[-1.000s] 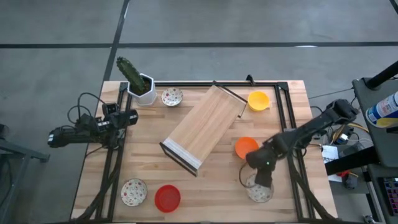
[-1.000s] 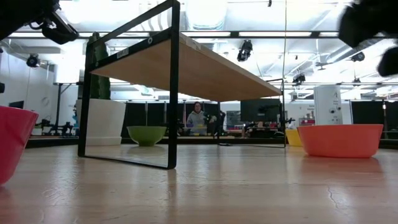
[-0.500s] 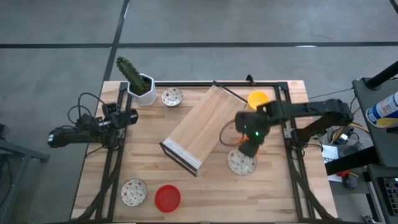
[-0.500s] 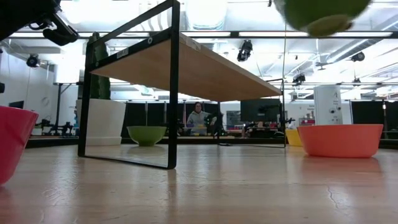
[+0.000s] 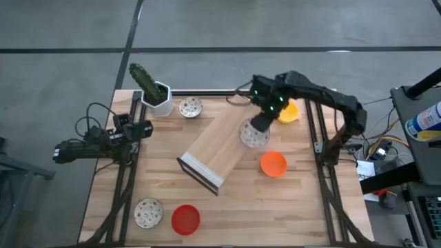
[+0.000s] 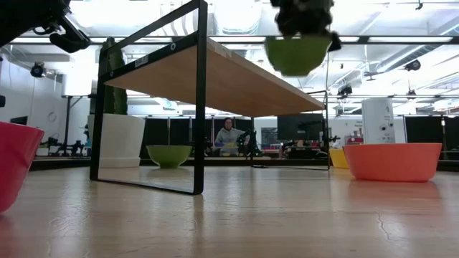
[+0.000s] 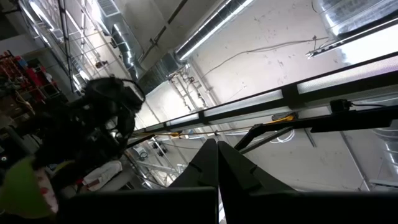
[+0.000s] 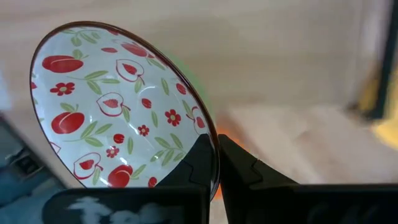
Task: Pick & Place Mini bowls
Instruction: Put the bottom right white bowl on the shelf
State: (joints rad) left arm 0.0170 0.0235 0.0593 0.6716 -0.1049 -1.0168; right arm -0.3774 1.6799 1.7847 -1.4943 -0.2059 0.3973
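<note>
Right end effector (image 5: 262, 121) pinches a patterned bowl's (image 5: 253, 133) rim — seemingly above the wooden shelf (image 5: 220, 141).

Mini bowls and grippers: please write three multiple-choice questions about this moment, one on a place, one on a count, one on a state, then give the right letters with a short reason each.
1. Where is the right gripper?
A. above the wooden shelf board
B. beside the cactus pot
C. over the red bowl

2. How many mini bowls does the high view show in all?
A. four
B. six
C. eight

3. What is the state of the patterned bowl at the right gripper?
A. lying on the table
B. pinched at its rim and held in the air
C. stacked in the orange bowl

Answers:
1 A: it hangs over the board's upper end.
2 B: three patterned, yellow, orange, red.
3 B: the fingers close on its rim.
</note>
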